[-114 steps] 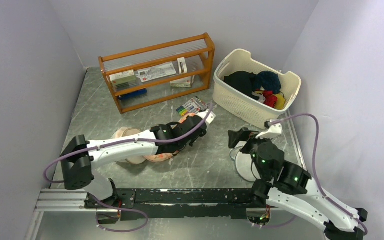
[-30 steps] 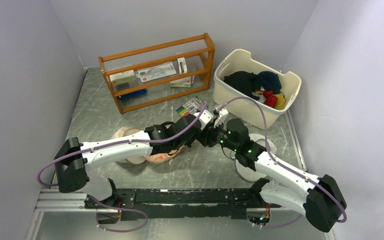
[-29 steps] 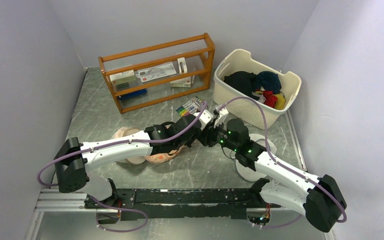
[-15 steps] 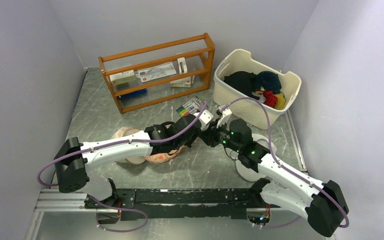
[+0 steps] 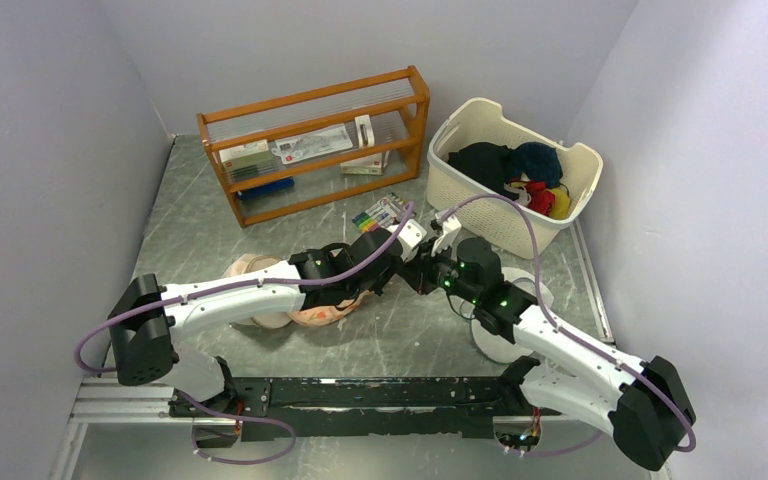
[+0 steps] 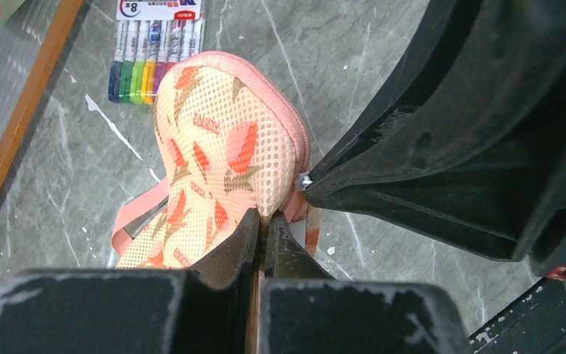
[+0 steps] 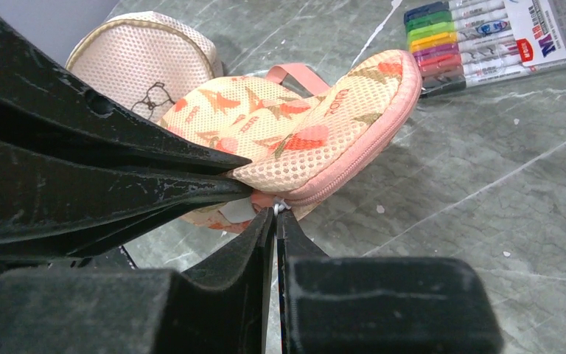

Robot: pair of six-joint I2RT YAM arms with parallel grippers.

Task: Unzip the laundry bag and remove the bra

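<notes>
At mid-frame in the left wrist view, the laundry bag (image 6: 221,147) is pinched at its lower edge by the closed left gripper (image 6: 263,230). Low in the right wrist view, the zip pull (image 7: 276,209) is nipped by the narrowed right gripper (image 7: 275,221). The pull is best drawn steadily along the pink seam while the bag is held off the counter (image 7: 486,184) by the left gripper. No bra is seen; the visible zip is closed.

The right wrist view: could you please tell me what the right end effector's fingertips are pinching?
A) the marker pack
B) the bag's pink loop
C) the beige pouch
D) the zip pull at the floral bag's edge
D: the right end effector pinches the small metal zip pull on the pink edge of the floral bag; the markers lie apart beyond it.
</notes>
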